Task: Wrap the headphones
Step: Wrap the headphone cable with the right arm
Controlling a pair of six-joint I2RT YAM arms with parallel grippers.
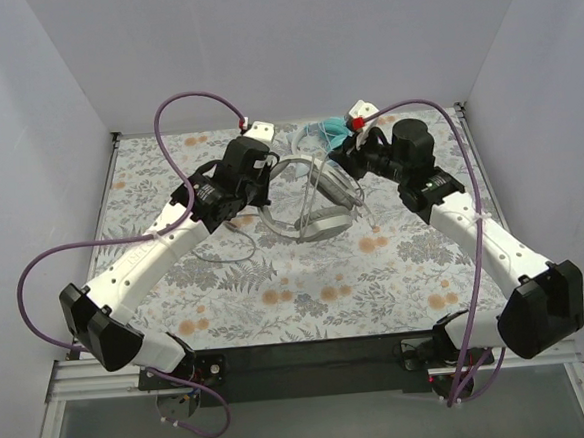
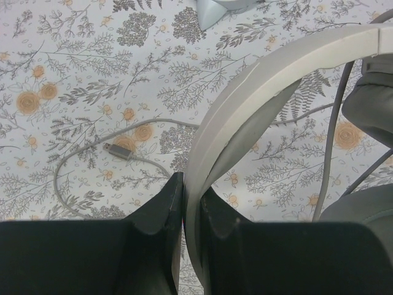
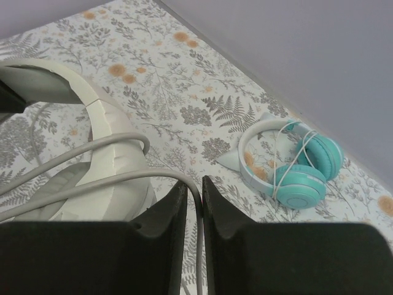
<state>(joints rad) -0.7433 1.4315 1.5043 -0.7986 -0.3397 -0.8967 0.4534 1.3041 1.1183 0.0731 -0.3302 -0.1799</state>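
The white-grey headphones [image 1: 308, 206] are held up over mid-table between both arms. My left gripper [image 1: 261, 188] is shut on their pale headband [image 2: 276, 67], pinched between the fingertips in the left wrist view [image 2: 192, 184]. A grey ear cup [image 2: 368, 104] hangs to the right of it. My right gripper [image 1: 348, 171] is shut on the thin grey cable [image 3: 92, 150], which loops past the headband [image 3: 104, 141] and runs down between the jaws [image 3: 195, 185]. The cable's loose end with its plug [image 2: 116, 150] lies on the cloth. The teal headphones [image 1: 331, 131] lie at the back, with a white cord wound around them [image 3: 301, 169].
A floral cloth [image 1: 307, 288] covers the table. White walls close in on the left, back and right. Thick purple robot cables [image 1: 179, 107] arc above both arms. A black rail [image 1: 312, 363] runs along the near edge.
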